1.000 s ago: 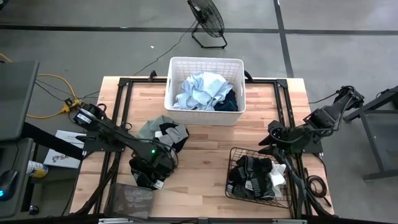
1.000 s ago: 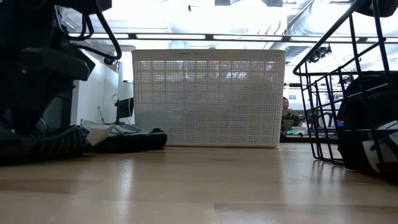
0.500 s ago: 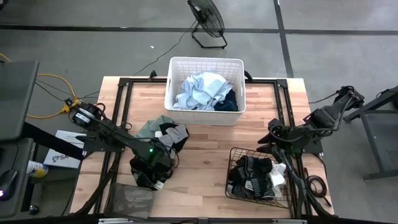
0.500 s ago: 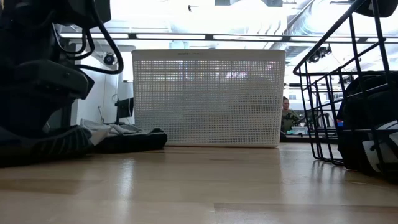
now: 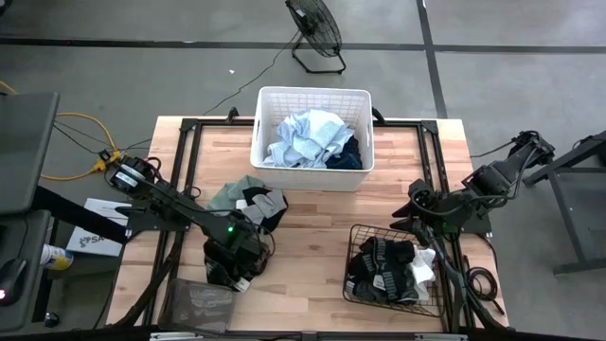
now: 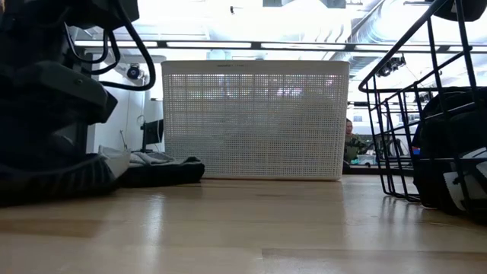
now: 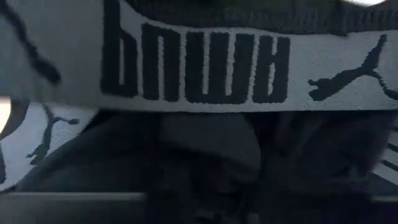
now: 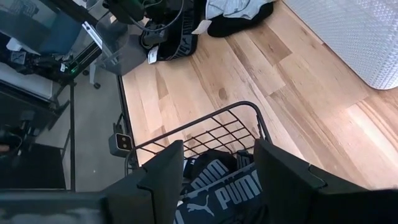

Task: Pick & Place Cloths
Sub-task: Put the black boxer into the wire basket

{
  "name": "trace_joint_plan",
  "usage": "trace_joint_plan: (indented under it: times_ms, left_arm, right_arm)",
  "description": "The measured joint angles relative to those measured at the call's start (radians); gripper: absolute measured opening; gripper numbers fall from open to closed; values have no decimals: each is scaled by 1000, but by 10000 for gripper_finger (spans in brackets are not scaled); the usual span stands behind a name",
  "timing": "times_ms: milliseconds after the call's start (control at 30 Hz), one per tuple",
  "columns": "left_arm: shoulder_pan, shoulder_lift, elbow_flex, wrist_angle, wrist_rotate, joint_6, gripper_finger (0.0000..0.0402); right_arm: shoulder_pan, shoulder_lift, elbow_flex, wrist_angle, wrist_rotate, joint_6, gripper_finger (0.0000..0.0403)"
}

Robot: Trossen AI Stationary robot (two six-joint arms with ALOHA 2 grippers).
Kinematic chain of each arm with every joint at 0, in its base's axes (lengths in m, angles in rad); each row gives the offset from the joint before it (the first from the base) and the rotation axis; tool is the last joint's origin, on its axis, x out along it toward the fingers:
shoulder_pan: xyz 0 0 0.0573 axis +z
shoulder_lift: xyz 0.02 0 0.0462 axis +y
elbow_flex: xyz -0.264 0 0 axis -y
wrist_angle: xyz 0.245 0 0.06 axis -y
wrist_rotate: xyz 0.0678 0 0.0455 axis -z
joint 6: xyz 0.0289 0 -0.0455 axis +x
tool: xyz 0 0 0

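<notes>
A black cloth with a white lettered waistband (image 7: 199, 68) lies on the wood at the near left (image 5: 220, 275). My left gripper (image 5: 235, 260) is down on top of it, and the cloth fills the left wrist view. Just beyond, a pile of sage green, white-grey and black cloths (image 5: 248, 202) rests on the table. Light blue and navy cloths (image 5: 305, 137) fill the white laundry basket (image 5: 312, 95). Black cloths with white bands (image 5: 388, 265) lie in the black wire basket (image 5: 352, 248). My right gripper (image 8: 217, 149) hangs open above that basket's far right corner (image 5: 413, 216).
A grey flat thing (image 5: 201, 305) lies at the table's near left corner. Black frame rails (image 5: 189, 142) run along the table's sides. Bare wood (image 5: 303, 242) lies between the cloth pile and the wire basket. A fan (image 5: 317, 33) stands on the floor beyond the far edge.
My left gripper has gone down and a little toward the near edge onto the black cloth. The right arm has kept still.
</notes>
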Motion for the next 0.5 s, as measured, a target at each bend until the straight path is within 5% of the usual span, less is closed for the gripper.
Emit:
trace_joint_plan:
  times_ms: [133,500]
  left_arm:
    - [0,0,0,1,0,0,24]
    - [0,-7,147,-61,-68,60,15]
  right_arm:
    - [0,0,0,0,0,-17,188]
    - [0,0,0,-1,-40,-62,188]
